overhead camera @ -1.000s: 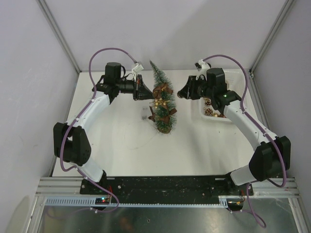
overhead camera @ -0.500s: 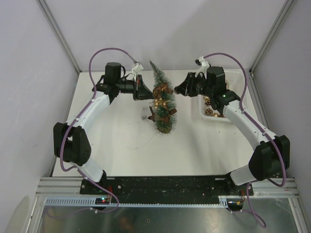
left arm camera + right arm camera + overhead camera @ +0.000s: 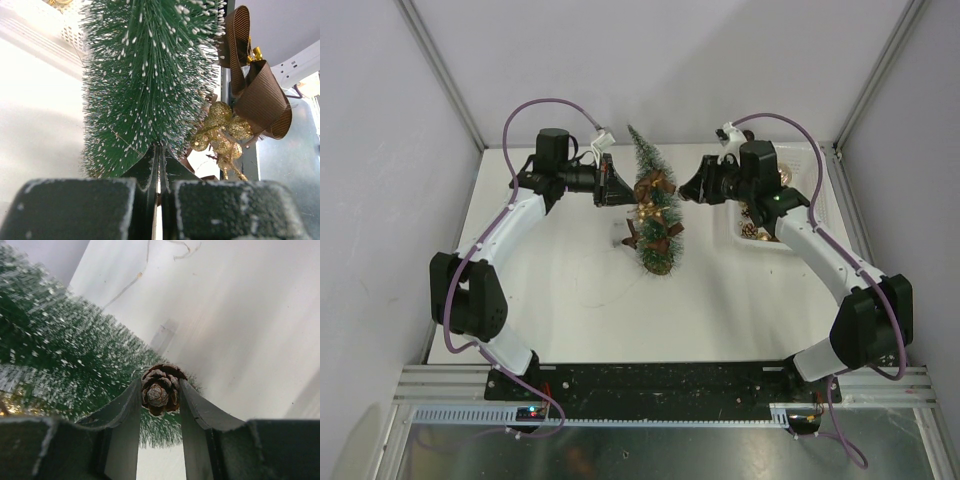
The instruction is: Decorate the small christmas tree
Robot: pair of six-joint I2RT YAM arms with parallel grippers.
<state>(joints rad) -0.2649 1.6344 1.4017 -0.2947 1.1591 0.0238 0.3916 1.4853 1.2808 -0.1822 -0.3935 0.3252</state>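
The small christmas tree (image 3: 652,215) stands mid-table, green and frosted, with brown ribbon bows (image 3: 656,184) and gold pieces on it. My left gripper (image 3: 612,184) is on its left side at mid-height, jaws shut, tips at the bristles (image 3: 145,85). I see nothing between the fingers. A brown bow (image 3: 255,95) and gold glitter berries (image 3: 222,130) hang just right of them. My right gripper (image 3: 688,187) is right of the tree, shut on a brown pine cone (image 3: 160,389), held close to the bristles (image 3: 60,365).
A white mesh basket (image 3: 728,228) with gold ornaments and pine cones sits at the right rear, under the right arm. A small pale tag (image 3: 617,238) lies on the table left of the tree base. Frame posts stand at the back corners.
My right gripper has moved left, away from the basket and toward the tree, with the pine cone in it. The left arm and the tree have not moved.
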